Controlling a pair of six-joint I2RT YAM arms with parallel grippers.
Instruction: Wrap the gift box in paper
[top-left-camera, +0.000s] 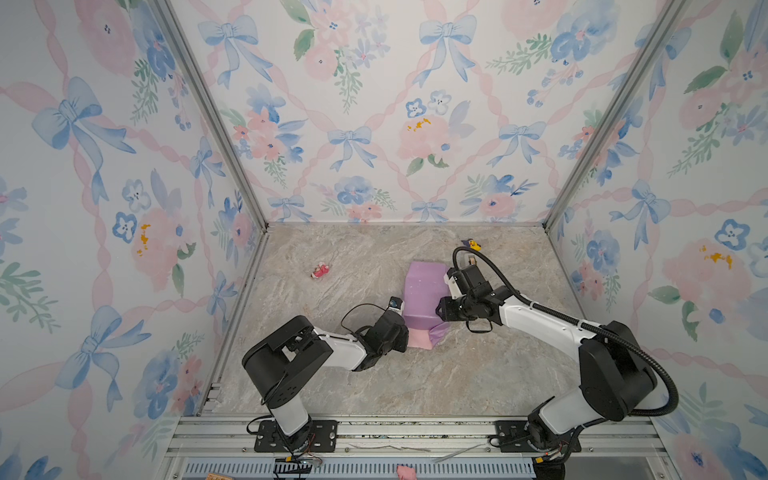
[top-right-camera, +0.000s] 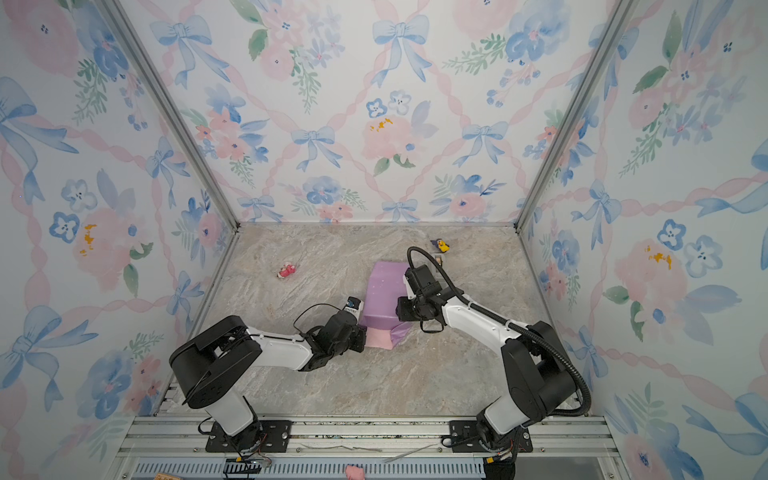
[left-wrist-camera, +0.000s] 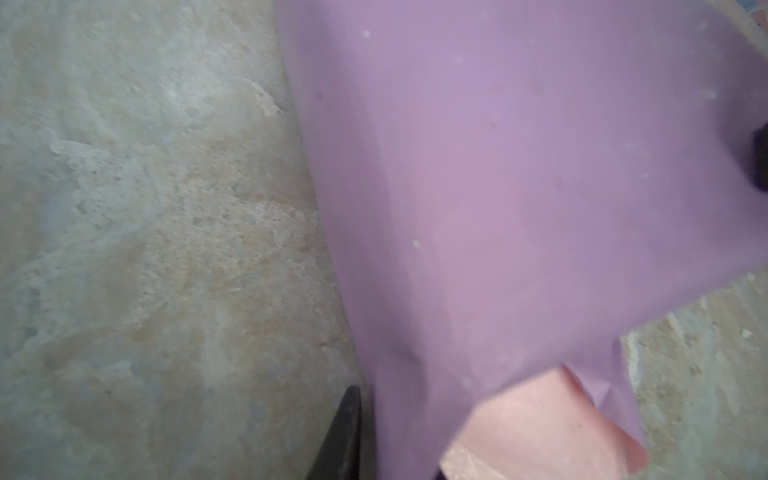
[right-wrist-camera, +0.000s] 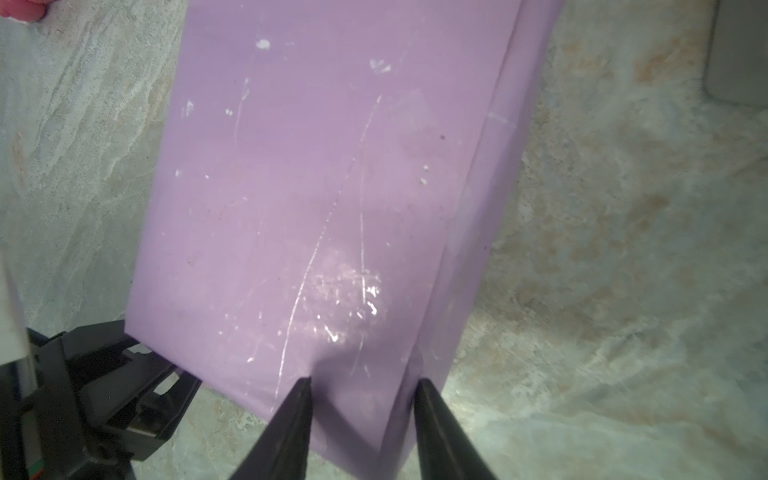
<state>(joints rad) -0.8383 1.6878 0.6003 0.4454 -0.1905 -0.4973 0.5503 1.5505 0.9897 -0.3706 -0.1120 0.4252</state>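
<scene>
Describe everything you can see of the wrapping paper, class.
The paper is a thin sheet folded into a long box shape, lilac face out, with white specks and shiny scuffs. It lies flat on the marbled table. Its near end is unsealed: a pale pink flap sticks out beside a loose lilac fold. The right hand, fingers apart, is at the right edge of its top. No box shows.
</scene>
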